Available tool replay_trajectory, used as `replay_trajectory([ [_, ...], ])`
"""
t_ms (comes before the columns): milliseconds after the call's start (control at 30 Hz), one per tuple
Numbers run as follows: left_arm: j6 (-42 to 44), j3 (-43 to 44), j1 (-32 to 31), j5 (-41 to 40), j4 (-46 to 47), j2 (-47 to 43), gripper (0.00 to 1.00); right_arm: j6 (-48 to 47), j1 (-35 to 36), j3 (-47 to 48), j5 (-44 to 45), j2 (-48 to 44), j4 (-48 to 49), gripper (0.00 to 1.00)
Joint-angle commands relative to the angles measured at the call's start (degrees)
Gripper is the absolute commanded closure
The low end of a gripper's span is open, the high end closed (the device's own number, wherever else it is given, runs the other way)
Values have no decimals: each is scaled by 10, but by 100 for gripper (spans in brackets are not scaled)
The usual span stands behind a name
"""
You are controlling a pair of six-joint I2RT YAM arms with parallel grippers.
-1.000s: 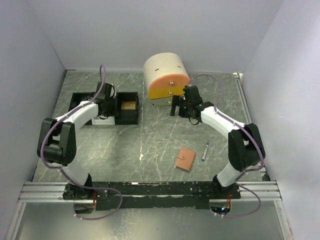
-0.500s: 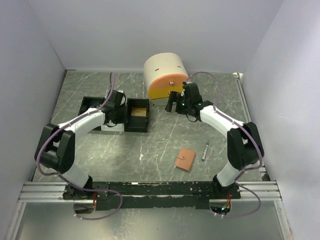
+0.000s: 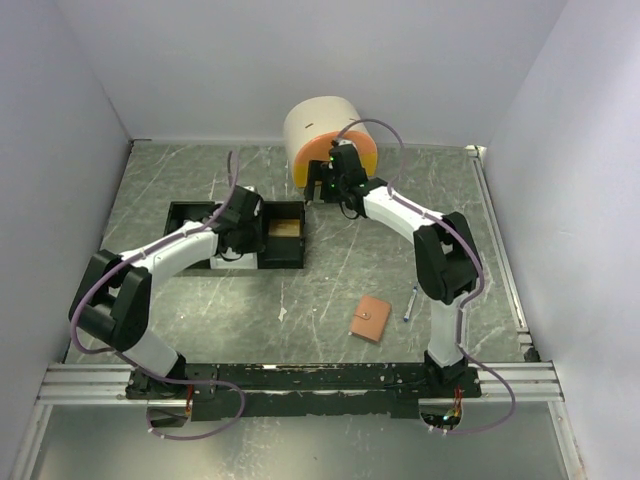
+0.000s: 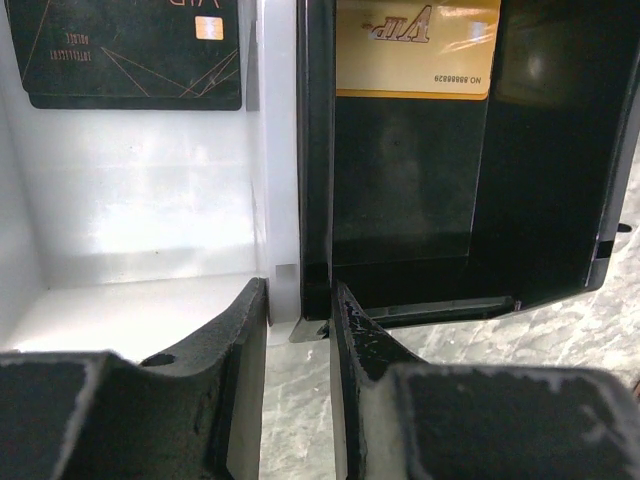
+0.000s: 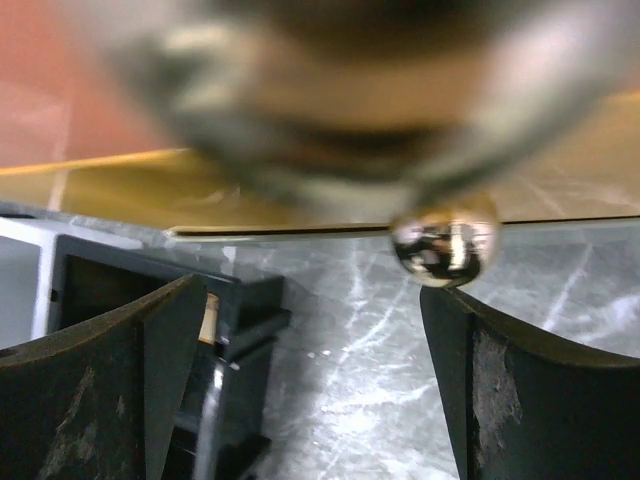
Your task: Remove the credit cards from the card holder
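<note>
Dark cards [image 4: 130,60] and gold card [image 4: 415,60]: cut off at the top edge. Blurred mass [image 5: 330,110] above the metal knob [image 5: 445,240]: possibly a handle.

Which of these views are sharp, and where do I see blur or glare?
Top external: sharp and evenly lit, with only soft shadows. Left wrist: crisp, print on the gold card legible, but the white floor of the compartment trays is washed out. Right wrist: the top half is smeared beyond recognition; the shiny knob carries bright reflections.
</note>
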Motion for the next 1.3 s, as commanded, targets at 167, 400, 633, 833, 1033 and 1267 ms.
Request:
replay_trajectory([
  [167, -52, -10, -41, 36, 3, 29, 76, -21, 27, 20, -15, 23, 12, 11],
  [400, -60, -11, -56, 31, 7, 33, 76, -37, 29, 64, -7, 76, -15, 12],
  [633, -71, -2, -78, 36, 18, 53, 75, -44, 29, 122, -7, 116, -47, 11],
  [833, -92, 18, -97, 44, 35, 74, 72, -44, 29, 57, -21, 22, -34, 8],
  [1033, -110, 58, -113, 40, 39, 113, 72, -31, 9, -17, 63, -104, -63, 4],
  [1267, -113, 108, -130, 48, 44, 154, 69, 5, -77, -159, 107, -242, -82, 1],
])
